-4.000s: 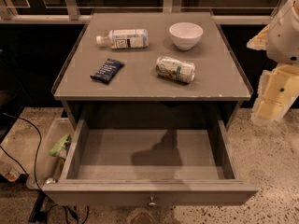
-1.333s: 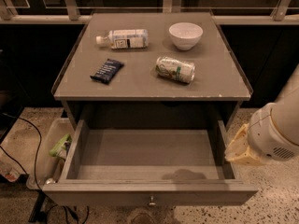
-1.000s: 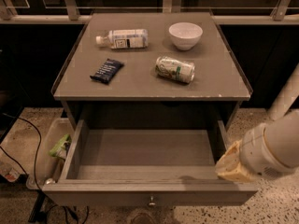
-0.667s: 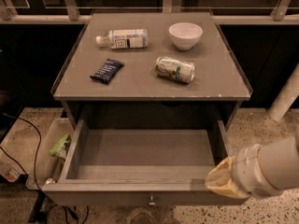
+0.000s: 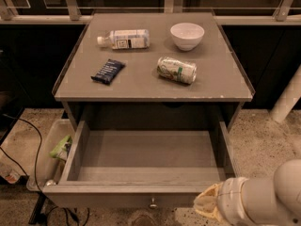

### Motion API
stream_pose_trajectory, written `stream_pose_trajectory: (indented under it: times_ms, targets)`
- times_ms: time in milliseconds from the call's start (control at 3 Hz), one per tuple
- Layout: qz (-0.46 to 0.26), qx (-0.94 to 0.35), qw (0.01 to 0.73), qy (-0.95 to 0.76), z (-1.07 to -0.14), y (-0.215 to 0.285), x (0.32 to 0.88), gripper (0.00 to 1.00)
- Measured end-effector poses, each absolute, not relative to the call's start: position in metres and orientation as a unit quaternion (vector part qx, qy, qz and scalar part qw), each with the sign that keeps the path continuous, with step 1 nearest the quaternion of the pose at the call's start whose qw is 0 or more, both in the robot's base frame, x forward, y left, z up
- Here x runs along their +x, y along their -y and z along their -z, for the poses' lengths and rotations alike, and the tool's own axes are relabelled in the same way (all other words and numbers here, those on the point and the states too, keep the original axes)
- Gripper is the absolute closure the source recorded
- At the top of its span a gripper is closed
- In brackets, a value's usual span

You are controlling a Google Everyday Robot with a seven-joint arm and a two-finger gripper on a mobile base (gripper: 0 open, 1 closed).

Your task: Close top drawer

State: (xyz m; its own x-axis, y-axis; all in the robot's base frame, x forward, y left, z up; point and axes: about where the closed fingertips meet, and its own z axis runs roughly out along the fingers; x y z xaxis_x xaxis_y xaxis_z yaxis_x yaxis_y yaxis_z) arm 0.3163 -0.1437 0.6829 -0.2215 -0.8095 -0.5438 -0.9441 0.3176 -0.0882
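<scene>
Top drawer [image 5: 141, 157] hangs open just left of the claw [image 5: 207, 206], grip state unclear, seemingly placed to push.

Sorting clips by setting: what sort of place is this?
Probably an office or lab corner: a grey cabinet with its top drawer open, and a speckled floor. The gripper sits by the drawer's front corner.

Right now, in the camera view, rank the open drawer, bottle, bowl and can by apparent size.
1. The top drawer, pulled out: by far largest.
2. The bottle, clearly next.
3. The bowl and the can: too alike to rank.
The gripper sits at the drawer's front right corner.
</scene>
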Motion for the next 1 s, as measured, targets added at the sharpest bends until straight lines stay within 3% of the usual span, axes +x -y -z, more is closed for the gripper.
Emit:
stream_pose_trajectory:
  times_ms: [333, 667, 1000]
  targets:
    - [-0.111, -0.581, 0.239, -0.77, -0.6502, 0.1394, 0.3107, 1.0]
    - [-0.104, -0.58, 0.24, -0.771, -0.6486, 0.1408, 0.3114, 0.84]
    - [-0.104, -0.58, 0.24, -0.771, -0.6488, 0.1407, 0.3113, 0.61]
